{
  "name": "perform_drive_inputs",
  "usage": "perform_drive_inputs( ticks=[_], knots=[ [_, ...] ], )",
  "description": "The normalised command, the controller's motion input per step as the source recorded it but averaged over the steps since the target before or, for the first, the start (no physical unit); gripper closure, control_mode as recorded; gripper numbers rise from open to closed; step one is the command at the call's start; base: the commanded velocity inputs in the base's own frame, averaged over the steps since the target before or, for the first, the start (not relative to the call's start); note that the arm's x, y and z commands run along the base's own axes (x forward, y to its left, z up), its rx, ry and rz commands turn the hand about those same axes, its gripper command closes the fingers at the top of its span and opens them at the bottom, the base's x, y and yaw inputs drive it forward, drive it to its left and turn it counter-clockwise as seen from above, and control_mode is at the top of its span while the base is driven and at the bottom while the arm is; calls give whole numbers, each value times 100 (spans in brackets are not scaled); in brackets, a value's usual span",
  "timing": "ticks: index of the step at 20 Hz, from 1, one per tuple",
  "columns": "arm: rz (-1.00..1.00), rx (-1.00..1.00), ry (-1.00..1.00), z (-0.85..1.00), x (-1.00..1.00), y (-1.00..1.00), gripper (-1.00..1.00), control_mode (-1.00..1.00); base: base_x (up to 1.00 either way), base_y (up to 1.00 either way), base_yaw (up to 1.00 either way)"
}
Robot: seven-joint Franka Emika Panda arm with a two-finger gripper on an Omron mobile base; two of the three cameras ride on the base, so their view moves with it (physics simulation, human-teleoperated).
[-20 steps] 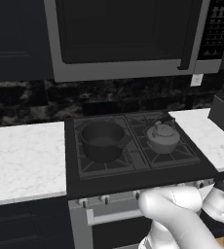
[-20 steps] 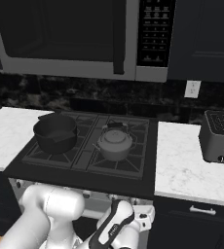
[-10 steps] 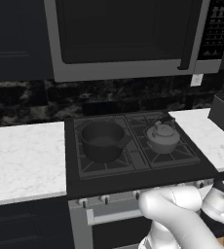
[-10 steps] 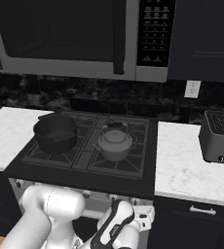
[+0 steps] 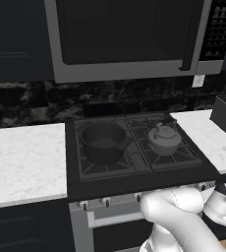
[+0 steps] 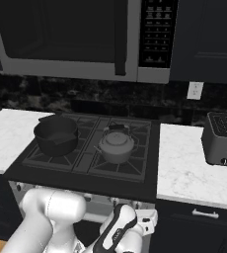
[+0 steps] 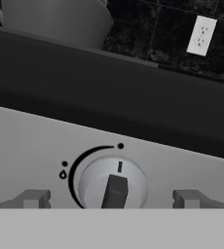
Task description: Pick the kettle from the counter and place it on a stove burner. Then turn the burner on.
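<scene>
The kettle (image 5: 163, 139) sits upright on the stove burner (image 5: 171, 153) at the right of the black cooktop (image 5: 134, 179), its dark arched handle over the domed lid and nothing touching it; from the other base camera the same kettle (image 6: 116, 146) rests on the crossed grate of the stove burner (image 6: 123, 165), just beside the dark saucepan (image 6: 56, 135), which occupies the left grate. The saucepan (image 5: 103, 141) stands apart from the kettle, with a strip of grate between them. White marble surface (image 5: 24, 160) flanks the cooktop on both sides, and a toaster (image 6: 222, 138) stands on the right stretch of surface (image 6: 189, 173), well apart from the stove. A microwave (image 6: 86, 37) hangs above the cooktop. The arm bends low in front of the oven, below the cooktop's front edge. In the hand view the gripper (image 7: 115, 199) faces the grey control panel (image 7: 31, 146) close up, its two finger tips (image 7: 35, 198) set wide apart on either side of a round knob (image 7: 113, 184) (the knob's raised bar points up toward a small line mark). The tips hold nothing, and whether they touch the panel cannot be told. A wall outlet (image 7: 201, 35) shows above on the dark backsplash.
</scene>
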Motion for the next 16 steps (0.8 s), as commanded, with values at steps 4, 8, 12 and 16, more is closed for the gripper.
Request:
perform_drive_inputs(
  ticks=[4,8,12,16],
  knots=[
    [0,0,0,0,0,0,-100,-100,0,0,0],
    [0,1,0,1,0,-11,-100,-100,0,0,0],
    [0,0,0,0,0,0,100,-100,0,0,0],
    [0,0,-1,0,0,0,100,-100,0,0,0]
  ],
)
